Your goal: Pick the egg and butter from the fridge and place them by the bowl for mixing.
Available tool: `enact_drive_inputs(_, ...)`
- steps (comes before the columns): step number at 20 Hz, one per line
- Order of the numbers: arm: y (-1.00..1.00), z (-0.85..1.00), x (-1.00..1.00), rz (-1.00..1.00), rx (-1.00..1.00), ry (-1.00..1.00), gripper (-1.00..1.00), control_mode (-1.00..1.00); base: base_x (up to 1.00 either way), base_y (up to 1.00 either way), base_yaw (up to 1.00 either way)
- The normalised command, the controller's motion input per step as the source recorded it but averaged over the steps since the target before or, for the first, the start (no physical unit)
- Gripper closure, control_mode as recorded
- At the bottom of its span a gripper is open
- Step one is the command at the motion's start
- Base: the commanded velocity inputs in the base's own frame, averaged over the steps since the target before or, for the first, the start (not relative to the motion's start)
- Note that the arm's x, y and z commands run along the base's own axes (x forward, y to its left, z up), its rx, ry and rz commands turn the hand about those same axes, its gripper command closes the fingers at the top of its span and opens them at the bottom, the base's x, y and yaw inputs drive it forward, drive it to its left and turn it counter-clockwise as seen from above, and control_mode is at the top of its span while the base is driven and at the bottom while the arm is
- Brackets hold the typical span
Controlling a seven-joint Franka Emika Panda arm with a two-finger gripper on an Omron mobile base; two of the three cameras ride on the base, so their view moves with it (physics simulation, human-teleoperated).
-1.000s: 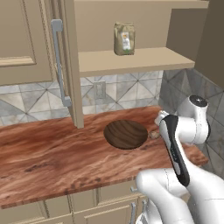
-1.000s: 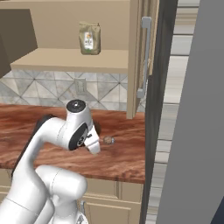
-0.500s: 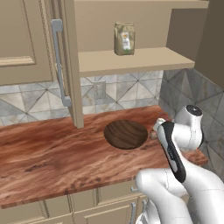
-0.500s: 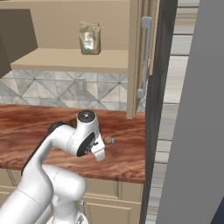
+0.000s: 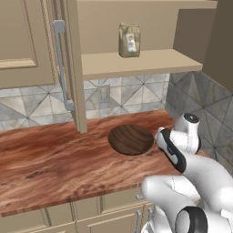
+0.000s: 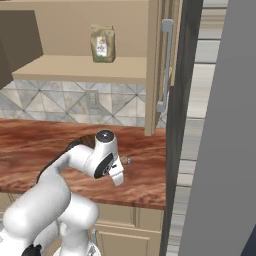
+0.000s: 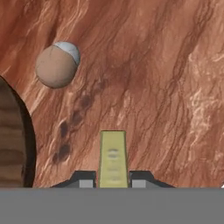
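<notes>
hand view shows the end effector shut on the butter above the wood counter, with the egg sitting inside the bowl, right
Not quite. The egg is not inside the bowl; it lies on the wood counter just beside the bowl's rim, as the hand view shows. The rest holds: the end effector is shut on the butter above the counter.

Reddish wood-grain counter, grey patterned tile backsplash, tan cabinets
</notes>
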Motion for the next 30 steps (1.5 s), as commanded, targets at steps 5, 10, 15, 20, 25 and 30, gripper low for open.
enact_drive_inputs(5,-0.01,-0.41,0.29,0.00,0.00,0.06,1.00,-1.00,0.00,0.00,0.00)
enact_drive_inputs(10,-0.05,-0.37,0.24,0.00,0.02,0.01,1.00,-1.00,0.00,0.00,0.00)
enact_drive_inputs(15,-0.02,-0.31,0.08,0.00,0.03,0.00,1.00,-1.00,0.00,0.00,0.00)
enact_drive_inputs(20,0.00,-0.19,0.18,0.00,0.01,0.00,1.00,-1.00,0.00,0.00,0.00)
enact_drive_inputs(25,0.00,-0.19,0.04,0.00,0.03,0.00,1.00,-1.00,0.00,0.00,0.00)
enact_drive_inputs(30,-0.02,-0.09,0.00,-0.01,0.04,0.00,-1.00,-1.00,0.00,0.00,0.00)
